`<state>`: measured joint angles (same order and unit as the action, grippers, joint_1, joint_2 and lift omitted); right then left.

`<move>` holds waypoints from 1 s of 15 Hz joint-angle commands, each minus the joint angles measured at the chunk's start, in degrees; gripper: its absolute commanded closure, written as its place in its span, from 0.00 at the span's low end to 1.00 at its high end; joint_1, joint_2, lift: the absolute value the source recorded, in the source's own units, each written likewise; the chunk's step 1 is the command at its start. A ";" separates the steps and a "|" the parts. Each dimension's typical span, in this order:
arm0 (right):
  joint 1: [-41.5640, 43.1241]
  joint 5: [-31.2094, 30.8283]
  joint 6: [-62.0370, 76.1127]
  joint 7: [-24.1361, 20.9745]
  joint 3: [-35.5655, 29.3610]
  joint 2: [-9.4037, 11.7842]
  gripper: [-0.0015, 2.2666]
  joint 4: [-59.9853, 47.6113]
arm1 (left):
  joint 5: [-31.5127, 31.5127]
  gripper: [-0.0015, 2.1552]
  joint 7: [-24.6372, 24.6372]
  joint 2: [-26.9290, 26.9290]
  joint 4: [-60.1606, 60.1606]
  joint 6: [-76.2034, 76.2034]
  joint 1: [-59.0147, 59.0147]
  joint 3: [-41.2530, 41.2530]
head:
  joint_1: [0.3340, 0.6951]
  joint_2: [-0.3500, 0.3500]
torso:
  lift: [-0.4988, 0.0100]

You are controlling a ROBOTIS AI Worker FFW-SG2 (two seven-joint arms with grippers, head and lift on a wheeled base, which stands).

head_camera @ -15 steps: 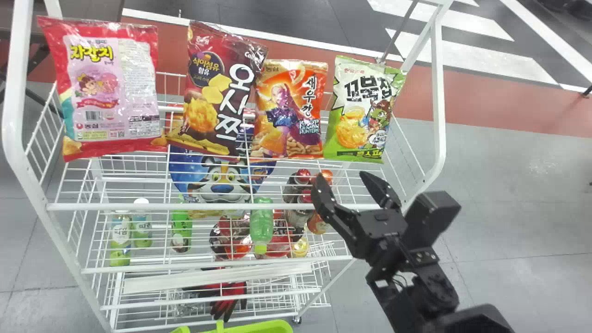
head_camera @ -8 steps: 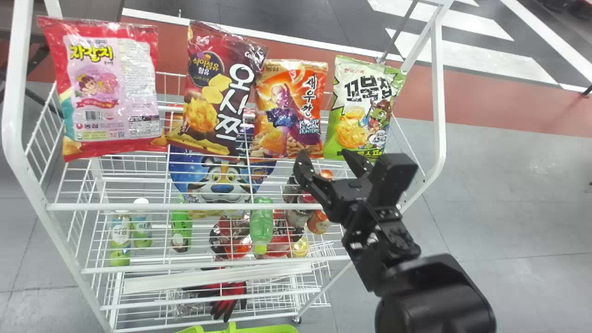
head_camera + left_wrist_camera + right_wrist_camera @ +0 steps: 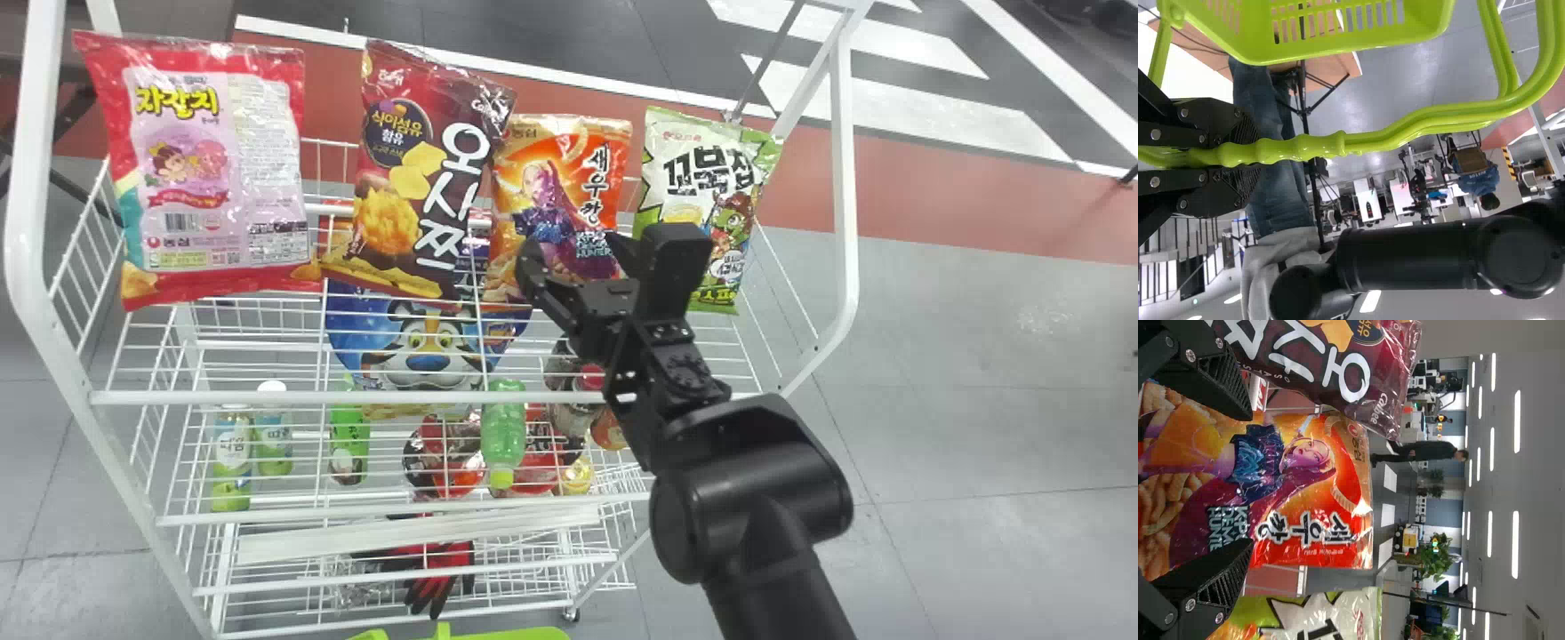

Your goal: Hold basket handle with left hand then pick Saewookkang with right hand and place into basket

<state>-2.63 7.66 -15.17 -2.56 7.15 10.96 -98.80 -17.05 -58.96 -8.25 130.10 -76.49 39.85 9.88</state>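
Observation:
In the head view my right gripper [image 3: 573, 258] stands in front of the lower part of the orange Saewookkang bag [image 3: 558, 200], upright on the rack. In the right wrist view the open right gripper [image 3: 1248, 477] has one finger near each side edge of the Saewookkang bag [image 3: 1318, 500], which lies between them; contact cannot be told. The basket's rim [image 3: 498, 633] shows at the head view's bottom edge. In the left wrist view my left gripper [image 3: 1241, 155] is shut on the green basket handle [image 3: 1371, 141], with part of the basket [image 3: 1405, 23] beyond.
A dark red chip bag [image 3: 418, 178] stands left of the Saewookkang, a green-white bag [image 3: 693, 178] right of it. A pink-red bag [image 3: 213, 160] stands far left. Bottles and other goods sit on the lower shelves of the white wire rack [image 3: 267, 397].
My right gripper has moved forward and left, from beside the rack's right front to the Saewookkang bag. The basket's rim has sunk slightly, then stayed near the bottom edge.

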 commanded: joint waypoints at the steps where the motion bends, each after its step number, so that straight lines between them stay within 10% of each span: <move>1: 3.59 -0.54 0.27 -0.51 1.46 -0.06 0.08 4.31 | 0.00 0.82 -0.02 -0.01 -0.11 0.06 0.06 -0.39 | 1.00 0.00 | 0.94; 10: 13.88 -0.45 -0.61 -0.51 2.08 -0.41 0.11 15.91 | 0.00 0.82 0.07 -0.18 -1.17 0.23 -1.35 -0.48 | 1.00 0.00 | 0.94; 13: 14.40 -1.59 -1.84 -0.60 3.48 -0.94 0.94 16.27 | -0.18 0.82 0.16 -0.18 -1.96 0.23 -2.14 -0.48 | 1.00 0.00 | 0.94; 15: 13.96 -2.21 -1.31 -2.27 4.36 -0.94 0.98 15.83 | -0.27 0.82 0.16 -0.09 -1.96 0.23 -2.23 -0.57 | 1.00 0.00 | 0.94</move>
<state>11.68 5.85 -16.88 -4.54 10.93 10.06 -82.61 -17.22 -58.80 -8.43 128.20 -76.30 37.70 9.40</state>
